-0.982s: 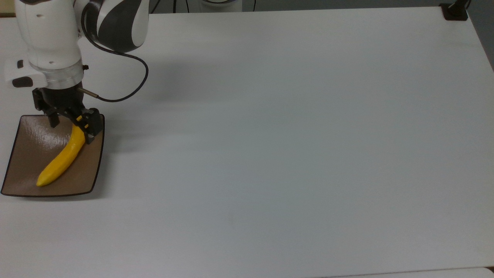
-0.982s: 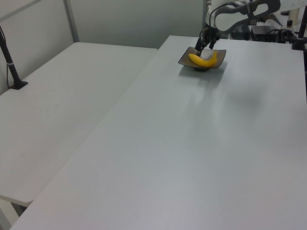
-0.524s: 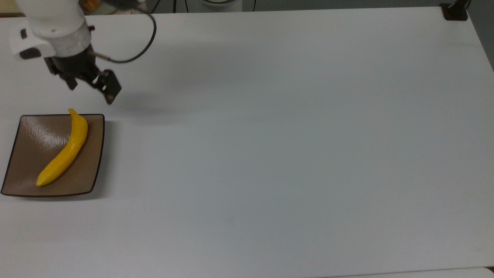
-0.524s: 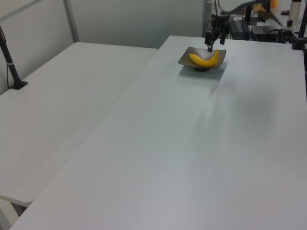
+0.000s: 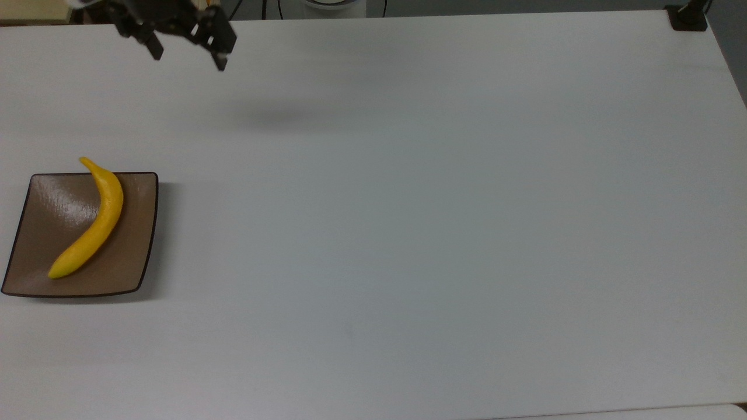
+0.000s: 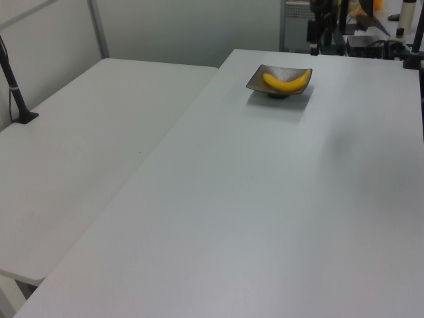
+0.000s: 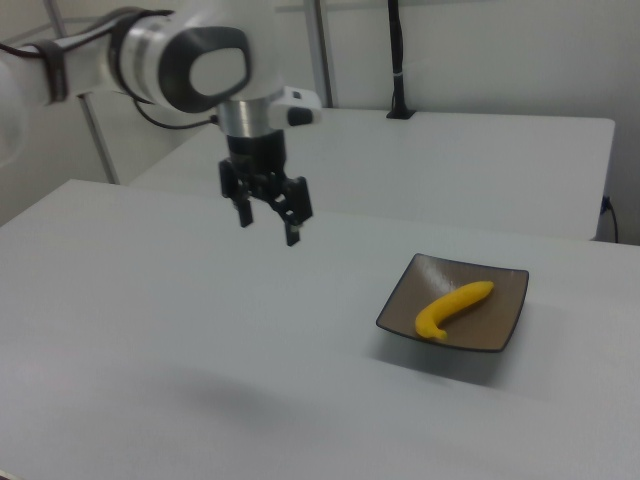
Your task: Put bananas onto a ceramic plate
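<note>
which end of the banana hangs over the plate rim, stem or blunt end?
The thin stem end of the banana: in the top view it pokes past the top edge of the ceramic plate. The blunt end lies inside the plate, near its lower-left corner.

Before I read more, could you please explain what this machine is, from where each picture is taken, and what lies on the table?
It is one robot arm; its two-fingered end effector is open, holds nothing, and hangs above the white table. The top view looks down on the table, and the left view and right view look across it from opposite sides. On the table sits a square brown plate, and a yellow banana lies on it, its stem tip poking over the plate's rim in the top view.
</note>
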